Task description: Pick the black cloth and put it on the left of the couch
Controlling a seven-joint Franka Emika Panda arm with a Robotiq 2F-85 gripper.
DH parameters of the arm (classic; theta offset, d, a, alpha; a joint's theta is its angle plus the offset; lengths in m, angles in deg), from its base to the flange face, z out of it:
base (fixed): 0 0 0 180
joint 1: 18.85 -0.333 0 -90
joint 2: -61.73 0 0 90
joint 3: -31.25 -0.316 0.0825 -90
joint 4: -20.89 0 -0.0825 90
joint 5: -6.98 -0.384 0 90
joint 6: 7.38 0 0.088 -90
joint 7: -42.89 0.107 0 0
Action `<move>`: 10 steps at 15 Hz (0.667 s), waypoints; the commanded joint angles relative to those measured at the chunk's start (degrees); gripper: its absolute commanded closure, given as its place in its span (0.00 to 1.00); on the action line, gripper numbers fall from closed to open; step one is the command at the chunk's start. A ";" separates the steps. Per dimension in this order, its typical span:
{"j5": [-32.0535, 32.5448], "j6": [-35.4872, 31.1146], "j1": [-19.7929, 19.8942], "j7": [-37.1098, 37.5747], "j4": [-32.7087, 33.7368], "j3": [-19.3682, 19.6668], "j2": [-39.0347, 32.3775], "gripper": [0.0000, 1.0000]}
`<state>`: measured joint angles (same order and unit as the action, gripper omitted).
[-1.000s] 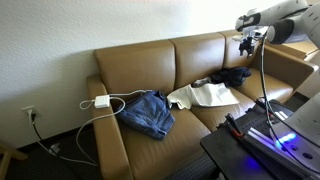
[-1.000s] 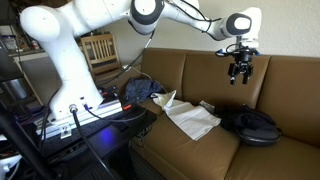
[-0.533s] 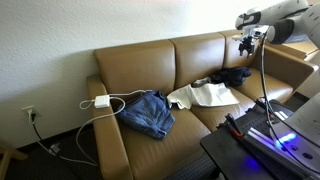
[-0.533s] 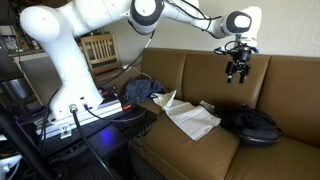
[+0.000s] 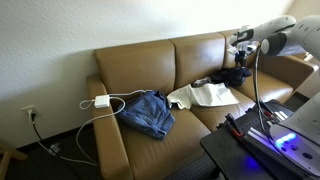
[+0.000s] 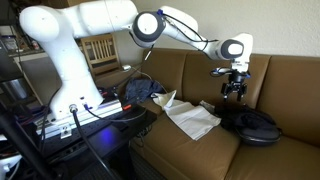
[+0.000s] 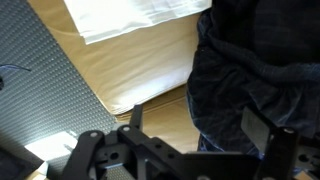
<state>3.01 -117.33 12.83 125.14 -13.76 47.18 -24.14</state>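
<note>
The black cloth (image 5: 232, 76) lies crumpled on the brown couch (image 5: 140, 62), on its seat cushion at the end near the robot; it also shows in the other exterior view (image 6: 252, 124). My gripper (image 5: 241, 56) hangs open just above it, and it shows too in an exterior view (image 6: 233, 90). In the wrist view the black cloth (image 7: 260, 70) fills the right side, under my open, empty jaws (image 7: 195, 125).
A white cloth (image 5: 205, 95) lies next to the black one, and blue jeans (image 5: 146, 112) lie on the far cushion. A white charger with cable (image 5: 101, 102) sits near the couch arm. A dark equipment table (image 5: 262, 140) stands in front.
My gripper has come down from above the couch back towards the black cloth. The cloths have not moved.
</note>
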 commanded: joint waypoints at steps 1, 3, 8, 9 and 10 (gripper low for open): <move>1.32 -13.81 -0.16 9.50 -5.74 -0.14 -0.29 0.00; 1.93 -20.62 -0.62 15.56 -8.53 0.50 -0.35 0.00; 4.75 -29.87 -2.57 30.21 -14.84 4.96 -0.34 0.00; 8.54 -30.57 -1.73 34.08 -15.31 3.76 -0.34 0.00; 10.56 -30.77 -1.89 37.88 -16.10 4.59 -0.33 0.00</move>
<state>8.77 -144.89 11.22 154.35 -26.92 50.44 -24.48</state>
